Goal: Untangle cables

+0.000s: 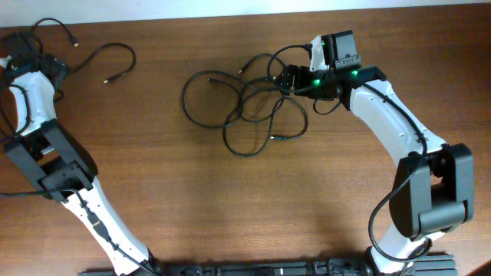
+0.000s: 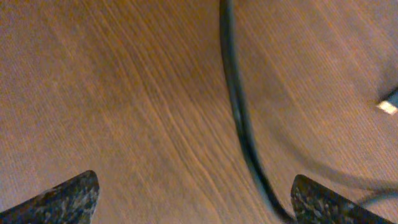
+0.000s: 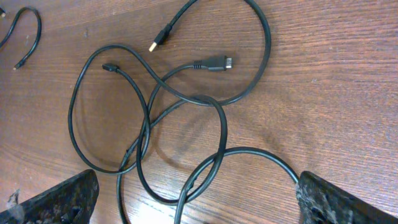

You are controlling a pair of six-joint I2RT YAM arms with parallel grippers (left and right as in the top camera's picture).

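Here, cables (image 3: 199,98) below right tool (image 1: 284,78) (jaws wide)

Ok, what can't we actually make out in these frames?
Left wrist: cable blurred, cut off at top and bottom edges; plug clipped by right edge.
Right wrist: tangle runs off the bottom edge.
Overhead: plug types too small; which strand lies on top at the tangle's crossings, too fine to tell.

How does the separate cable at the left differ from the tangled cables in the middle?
The separate cable is one open curve; the tangled cables are several cords crossing in loops. The separate cable lies near the table's left edge; the tangled cables nearer its middle. Both are thin and black.
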